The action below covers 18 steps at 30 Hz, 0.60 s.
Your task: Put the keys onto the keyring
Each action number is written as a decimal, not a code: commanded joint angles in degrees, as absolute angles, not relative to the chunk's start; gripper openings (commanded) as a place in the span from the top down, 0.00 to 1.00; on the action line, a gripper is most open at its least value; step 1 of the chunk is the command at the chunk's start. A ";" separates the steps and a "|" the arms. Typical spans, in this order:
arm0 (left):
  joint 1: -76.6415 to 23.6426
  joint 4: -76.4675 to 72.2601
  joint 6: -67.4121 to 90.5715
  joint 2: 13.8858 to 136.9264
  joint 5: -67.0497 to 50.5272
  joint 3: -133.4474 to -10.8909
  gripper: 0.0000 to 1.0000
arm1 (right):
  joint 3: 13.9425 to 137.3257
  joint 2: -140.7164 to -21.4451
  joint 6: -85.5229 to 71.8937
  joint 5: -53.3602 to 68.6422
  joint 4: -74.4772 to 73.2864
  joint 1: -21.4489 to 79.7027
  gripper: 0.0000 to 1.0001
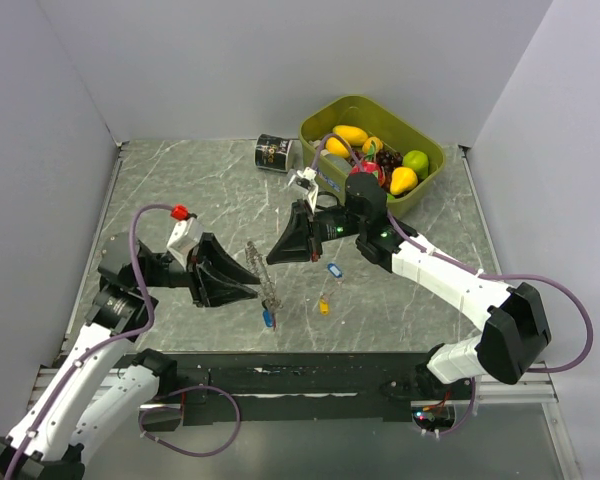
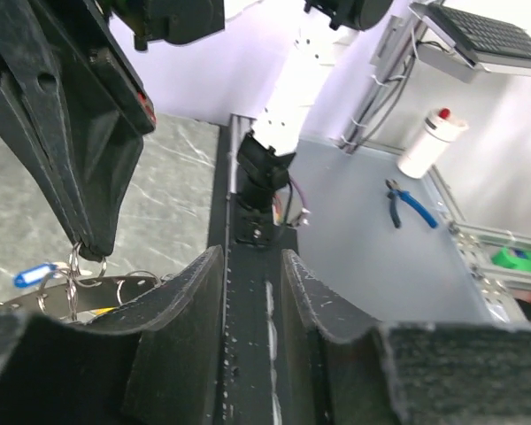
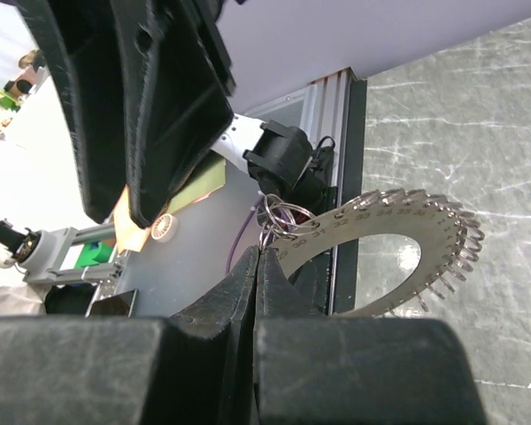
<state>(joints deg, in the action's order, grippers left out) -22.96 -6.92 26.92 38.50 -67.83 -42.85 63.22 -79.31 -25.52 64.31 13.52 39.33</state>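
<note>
The keyring [image 1: 263, 275] is a flat silvery disc with numbered holes and a hollow centre, hanging on edge above the table between the two grippers. My right gripper [image 1: 273, 257] is shut on a small split ring [image 3: 283, 212] threaded through the keyring's rim [image 3: 425, 217]; the pinch shows in the right wrist view [image 3: 264, 252]. A blue-tagged key [image 1: 268, 318] hangs from the keyring's lower edge [image 2: 34, 275]. My left gripper [image 1: 252, 292] is open and empty just left of the keyring [image 2: 115, 288], its jaws apart [image 2: 248, 266]. A blue-tagged key [image 1: 333, 270] and a yellow-tagged key [image 1: 324, 306] lie loose on the table.
A green basket [image 1: 370, 108] of fruit stands at the back right. A black can [image 1: 274, 153] lies on its side to the basket's left. White walls close the table on three sides. A black rail [image 1: 300, 375] runs along the near edge.
</note>
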 commanded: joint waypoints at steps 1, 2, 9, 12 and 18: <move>-22.85 -8.63 28.22 40.69 -72.25 -43.94 0.63 | 63.90 -76.55 -26.37 65.83 18.72 39.02 1.00; -22.94 -6.61 25.34 41.13 -71.55 -44.38 0.63 | 63.81 -76.55 -26.72 65.74 18.98 39.02 1.00; -22.68 0.79 20.48 40.43 -60.74 -43.60 0.68 | 63.98 -76.11 -26.46 65.74 18.81 39.11 1.00; -22.41 1.23 19.60 38.77 -55.73 -42.63 0.68 | 63.90 -75.85 -26.19 65.83 18.37 39.02 1.00; -21.54 0.53 19.42 37.35 -53.26 -40.87 0.69 | 63.98 -75.85 -26.28 66.09 18.63 39.02 1.00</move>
